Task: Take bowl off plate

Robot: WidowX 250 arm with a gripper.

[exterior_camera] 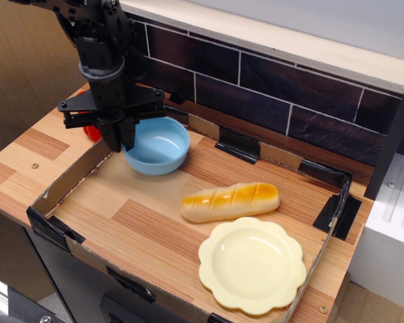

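The black hand (121,138) is down at the far left corner of the tray, fingers pointing straight down and pinched on the left rim of the light blue bowl (157,146). One finger sits inside the rim, the other outside, so the hand is closed on that edge. Above it, the dark arm (97,37) rises up and out of the top left of the picture.

The bowl sits upright, glossy inside, low on the wooden floor of the tray; whether its base is fully down on the wood is hard to tell from here. It is well apart from the plate (253,265), which lies flat at the near right corner of the tray, pale cream-yellow with a wavy scalloped rim and nothing on it.

Between bowl and plate lies a toy bread loaf (230,201), long and golden with scored top, just beside the far edge of the plate.

All of it is held in a shallow cardboard tray (67,176) with black taped corners, resting on the wooden table (13,168). Behind the hand, something red (89,130) peeks out on the table outside the tray. A dark brick wall (269,87) runs along the far side.
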